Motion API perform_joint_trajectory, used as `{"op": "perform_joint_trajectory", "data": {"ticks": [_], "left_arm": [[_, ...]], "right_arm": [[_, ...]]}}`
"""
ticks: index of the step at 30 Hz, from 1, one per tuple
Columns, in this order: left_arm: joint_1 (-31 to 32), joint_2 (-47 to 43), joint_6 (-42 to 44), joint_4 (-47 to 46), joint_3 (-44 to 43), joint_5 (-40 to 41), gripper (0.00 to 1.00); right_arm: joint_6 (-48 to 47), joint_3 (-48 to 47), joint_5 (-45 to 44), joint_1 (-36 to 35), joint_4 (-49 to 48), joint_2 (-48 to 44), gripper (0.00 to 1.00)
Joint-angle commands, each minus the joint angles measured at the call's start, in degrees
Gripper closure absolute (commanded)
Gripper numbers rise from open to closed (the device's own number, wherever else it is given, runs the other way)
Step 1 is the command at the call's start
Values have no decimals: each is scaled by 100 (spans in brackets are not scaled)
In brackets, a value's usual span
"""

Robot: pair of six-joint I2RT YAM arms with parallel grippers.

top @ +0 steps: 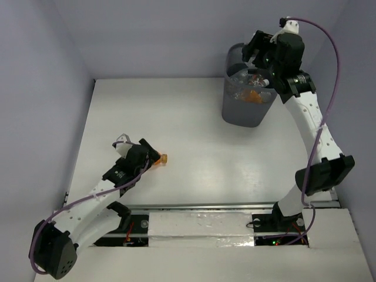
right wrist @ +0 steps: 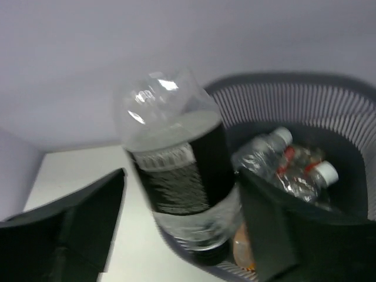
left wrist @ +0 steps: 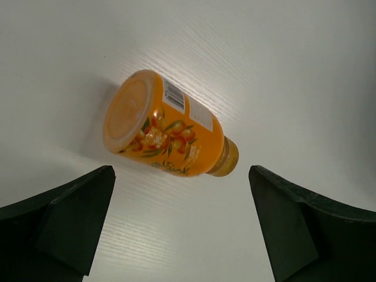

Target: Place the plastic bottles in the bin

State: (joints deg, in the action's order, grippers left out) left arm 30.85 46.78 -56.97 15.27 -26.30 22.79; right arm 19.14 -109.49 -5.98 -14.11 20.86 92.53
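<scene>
The left end effector [left wrist: 181, 188] hangs low, fingers spread fully and empty. The orange bottle [left wrist: 170, 126] lies on its side just ahead of the gap, untouched. The right end effector [right wrist: 181, 197] sits over the bin [top: 241, 114] with a clear black-labelled bottle [right wrist: 176, 164] between its part-spread fingers; blur hides whether they grip it. Below it, several bottles [right wrist: 282, 161] lie in the bin. By my reckoning two remain, this one and the orange. The worktop [top: 200, 135] is plain white, faintly grained, boxed by pale lilac walls [top: 147, 35].
</scene>
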Motion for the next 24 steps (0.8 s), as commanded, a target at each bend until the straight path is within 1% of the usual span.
{"op": "perform_joint_trajectory", "data": {"ticks": [1,2,3,4,5,6,7,8,11,12,13,15,16,18,19,22,23,24], "left_arm": [[-88,225,-218,-304,99,296,1],[-88,295,-201,-331,117,340,1],[-149,418,-174,-366,152,358,1],[-210,463,-165,-454,169,376,1],[-211,515,-165,-498,196,393,1],[-281,577,-165,-551,257,402,1],[-342,603,-157,-699,292,402,1],[-395,656,-157,-857,371,367,1],[-396,770,-130,-1069,442,332,1],[-396,893,-121,-1131,459,332,1],[-396,963,-95,-1244,451,332,1],[-396,1209,-51,-1359,381,297,2],[-396,1288,-42,-1482,354,288,3],[-396,1534,19,-1701,276,235,5],[-396,1614,45,-1894,240,226,7],[-396,1965,265,-2194,30,165,25],[-396,2053,344,-2334,-49,113,33],[-396,2202,518,-2387,-259,8,37]], "right_arm": [[-77,-397,-307,215,348,159,10],[-77,-371,-307,216,418,160,5],[-68,-275,-299,216,393,116,4],[-50,-118,-194,216,297,20,4],[19,101,-132,216,8,-277,4],[55,556,-80,216,-151,-462,4],[99,769,43,216,-283,-647,4],[177,1215,175,216,-528,-1014,4],[327,1815,377,216,-837,-1508,5],[389,2044,456,216,-943,-1832,5],[433,2498,588,216,-1039,-1983,5],[582,2923,887,216,-1259,-2378,6],[635,3325,1062,216,-1312,-2476,6],[784,3679,1273,163,-1497,-2661,6],[802,3820,1422,93,-1497,-2783,6],[872,4374,1643,-39,-1568,-2986,6],[899,4627,1652,-39,-1568,-3169,6],[908,4743,1661,-39,-1576,-3275,6]]}}
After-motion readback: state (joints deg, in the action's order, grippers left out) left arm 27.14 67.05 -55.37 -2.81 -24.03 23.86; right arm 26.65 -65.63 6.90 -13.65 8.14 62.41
